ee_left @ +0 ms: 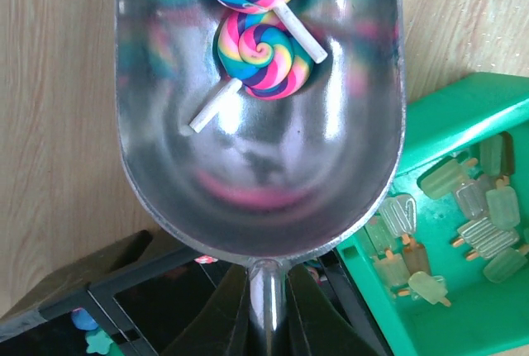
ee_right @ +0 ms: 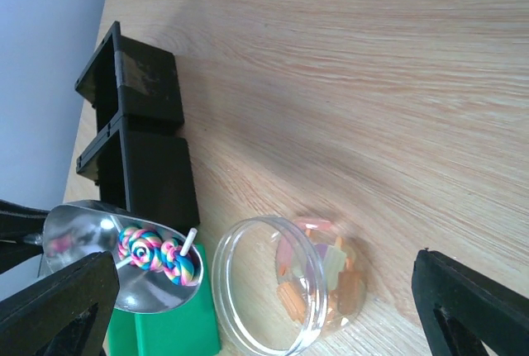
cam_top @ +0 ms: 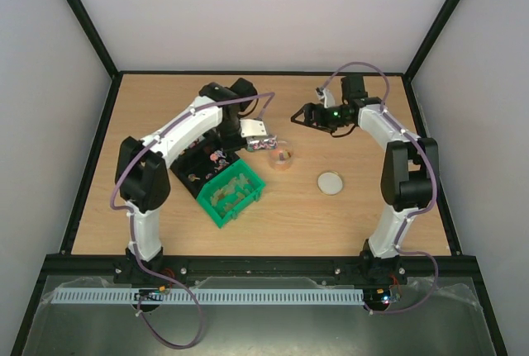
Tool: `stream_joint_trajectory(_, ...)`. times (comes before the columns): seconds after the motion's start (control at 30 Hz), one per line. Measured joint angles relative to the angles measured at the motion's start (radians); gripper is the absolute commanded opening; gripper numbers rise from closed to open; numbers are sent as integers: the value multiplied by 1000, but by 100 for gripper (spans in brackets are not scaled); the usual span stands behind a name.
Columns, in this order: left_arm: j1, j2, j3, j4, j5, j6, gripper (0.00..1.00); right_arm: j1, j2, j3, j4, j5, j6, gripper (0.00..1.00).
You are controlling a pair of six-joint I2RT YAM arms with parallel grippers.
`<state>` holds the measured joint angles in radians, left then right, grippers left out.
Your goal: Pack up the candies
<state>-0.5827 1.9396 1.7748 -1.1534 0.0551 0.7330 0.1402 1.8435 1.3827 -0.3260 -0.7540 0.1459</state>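
My left gripper (ee_left: 266,310) is shut on the handle of a metal scoop (ee_left: 256,199). The scoop holds three rainbow swirl lollipop candies (ee_left: 263,56). In the top view the scoop (cam_top: 259,135) hangs just left of a small clear cup (cam_top: 282,158). The cup (ee_right: 248,290) holds several orange, pink and pale ice-lolly candies (ee_right: 343,277). Pale yellowish candies (ee_left: 483,215) lie in a green tray (ee_left: 446,116). My right gripper (cam_top: 307,115) is open and empty above and behind the cup; in its own view the gripper (ee_right: 263,290) frames the cup, with the scoop (ee_right: 83,236) at left.
A black divided tray (cam_top: 193,170) with small coloured candies (cam_top: 216,156) lies left of the green tray (cam_top: 216,211). A round white lid (cam_top: 331,182) lies on the wooden table right of the cup. Black frame rails edge the table.
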Motion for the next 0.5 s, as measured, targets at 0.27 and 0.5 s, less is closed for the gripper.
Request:
stream_joint_trajectory(0.27, -48, 54, 57, -27, -93, -4, 2, -28, 0, 0, 8, 2, 11, 99)
stream_joint_trajectory(0.5, -84, 76, 73, -42, -178, -8, 2, -33, 0, 0, 10, 0, 16, 99)
